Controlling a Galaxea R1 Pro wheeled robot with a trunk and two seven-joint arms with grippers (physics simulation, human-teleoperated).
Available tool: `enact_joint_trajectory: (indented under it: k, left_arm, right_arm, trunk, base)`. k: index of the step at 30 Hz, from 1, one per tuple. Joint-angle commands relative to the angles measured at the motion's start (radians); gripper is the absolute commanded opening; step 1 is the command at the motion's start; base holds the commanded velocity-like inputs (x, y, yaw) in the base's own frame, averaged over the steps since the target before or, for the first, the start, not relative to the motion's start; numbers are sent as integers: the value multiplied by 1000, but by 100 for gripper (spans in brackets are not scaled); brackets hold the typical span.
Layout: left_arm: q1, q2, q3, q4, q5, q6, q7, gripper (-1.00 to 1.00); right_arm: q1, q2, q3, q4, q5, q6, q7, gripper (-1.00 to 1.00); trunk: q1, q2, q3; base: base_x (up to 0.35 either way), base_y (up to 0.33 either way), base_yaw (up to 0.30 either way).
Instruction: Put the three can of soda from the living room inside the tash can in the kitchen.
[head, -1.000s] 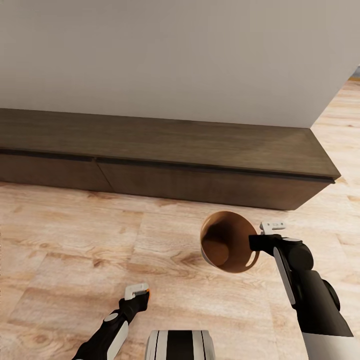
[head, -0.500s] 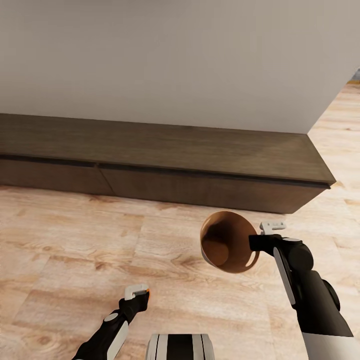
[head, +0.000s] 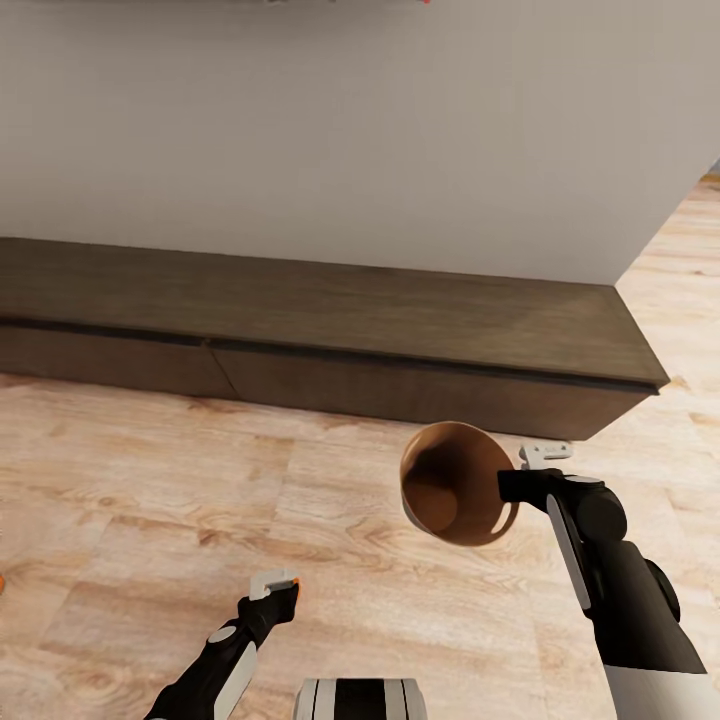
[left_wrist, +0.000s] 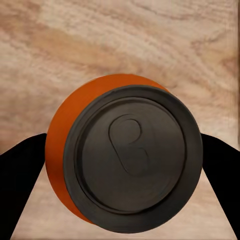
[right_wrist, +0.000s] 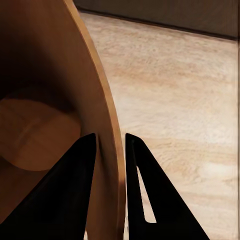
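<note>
The right gripper (head: 522, 478) is closed on the wall of the tash can (head: 452, 485), one finger inside the rim and one outside (the right wrist view shows this clearly). The bin hangs above the light wood floor (head: 150, 500), tilted, so its long axis leans and its open mouth points up and toward the head camera; the copper-brown inside is visible. The left gripper (head: 278, 590) holds a can of soda (left_wrist: 120, 155) between its two fingers. The can's long axis runs along the fingers, and its dark end with the pull tab faces the wrist camera. The long dark-wood cabinet (head: 330, 335) stands against the pale wall (head: 360, 130) behind.
</note>
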Motion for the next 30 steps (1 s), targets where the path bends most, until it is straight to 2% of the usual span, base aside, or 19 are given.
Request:
enact_joint_trajectory:
  k: [1, 11, 21, 30]
  left_arm:
    - [0, 0, 0, 0, 0, 0, 0, -100]
    - [0, 0, 0, 0, 0, 0, 0, -100]
    - [0, 0, 0, 0, 0, 0, 0, -100]
    - [0, 0, 0, 0, 0, 0, 0, -100]
  right_arm:
    - [0, 0, 0, 0, -16, 1, 0, -100]
    - [0, 0, 1, 0, -16, 1, 0, -100]
    - [0, 0, 1, 0, -16, 1, 0, -100]
    - [0, 0, 2, 0, -16, 1, 0, -100]
  trunk:
    - [-4, 7, 3]
    - [-42, 77, 35]
    - [-81, 147, 69]
    - [-115, 210, 97]
  base:
    - [0, 0, 11]
    - [0, 0, 6]
    - [0, 0, 152]
    - [0, 0, 19]
